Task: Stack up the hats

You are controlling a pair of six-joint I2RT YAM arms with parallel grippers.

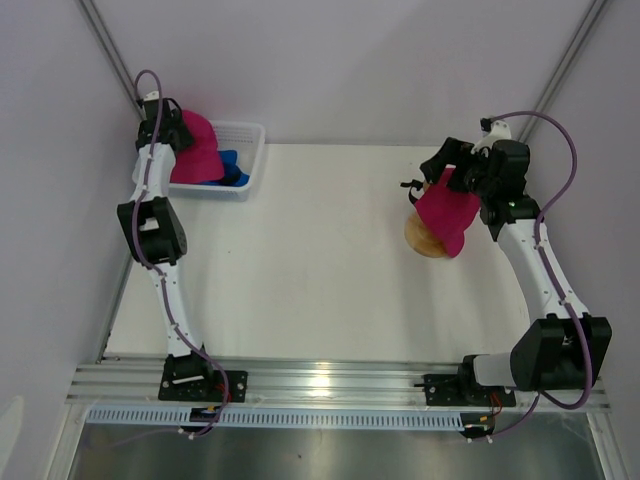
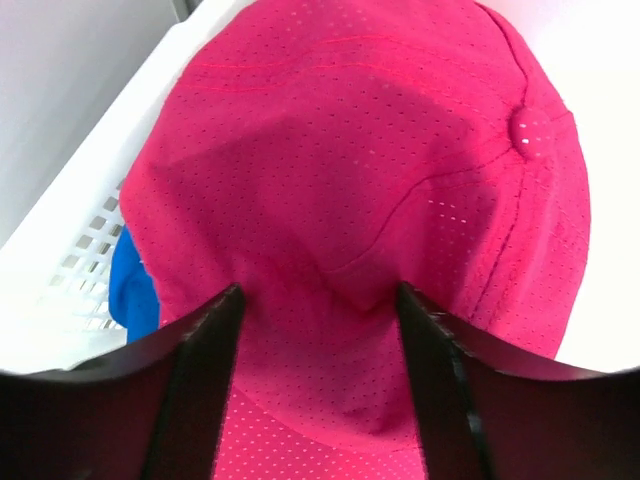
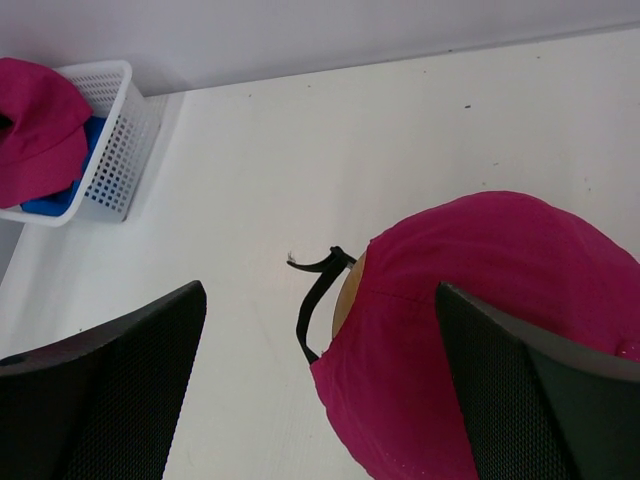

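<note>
1. Spanning most of the overhead view, the white tabletop (image 1: pixel 320 260) carries everything, with both arm bases bolted at its near edge.
2. The left arm (image 1: pixel 160 230) reaches up to the far left corner. The right arm (image 1: pixel 540 270) bends in over the right side of the tabletop.
3. A white mesh basket (image 1: pixel 250 135) sits in the far left corner, against the back wall.
4. One magenta-pink hat (image 2: pixel 380 150) lies on top of the basket's contents, crown up, with its top button visible in the left wrist view.
5. A second magenta-pink hat (image 3: pixel 500 300) is draped over the round wooden stand (image 1: pixel 425 240) on the right side of the tabletop, covering most of it.
6. A royal blue hat (image 2: pixel 130 295) lies in the basket under the first pink one, only an edge of it peeking out.
7. The right pincer (image 3: pixel 320 290) hangs above the hat on the stand with its jaws spread wide, holding nothing.
8. The left pincer (image 2: pixel 320 290) is down on the basket's pink hat, jaws partly apart on either side of a raised ridge of crown fabric. Whether they have a firm hold on it, I cannot tell.
9. A black strap (image 3: pixel 315 300) curls out from the edge of the hat on the stand.
</note>
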